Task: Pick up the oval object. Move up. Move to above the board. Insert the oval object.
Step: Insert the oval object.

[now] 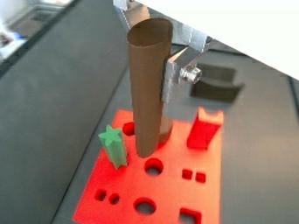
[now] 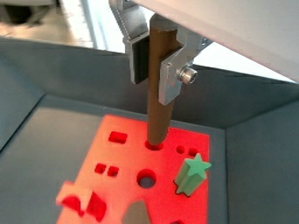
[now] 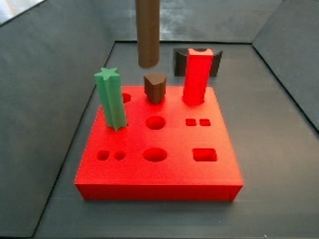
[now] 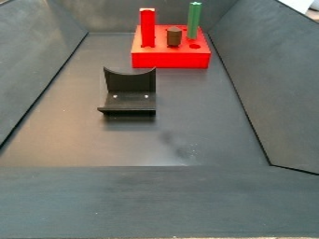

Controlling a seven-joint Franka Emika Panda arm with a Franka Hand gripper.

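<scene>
Dark floor (image 4: 162, 140), end effector (image 2: 156, 52) above board (image 3: 156, 177)

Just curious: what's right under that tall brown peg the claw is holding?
Under the oval object, held by the claw, is the board. Its lower end hangs in the air, not in a hole.

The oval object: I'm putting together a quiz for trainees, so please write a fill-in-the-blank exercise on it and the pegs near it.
The pincer, above the board, is shut on the oval object, whose colour is ___.
The star-topped peg standing in the board is ___.
The square post has the same colour as the board: ___.
Missing words: brown; green; red.
</scene>
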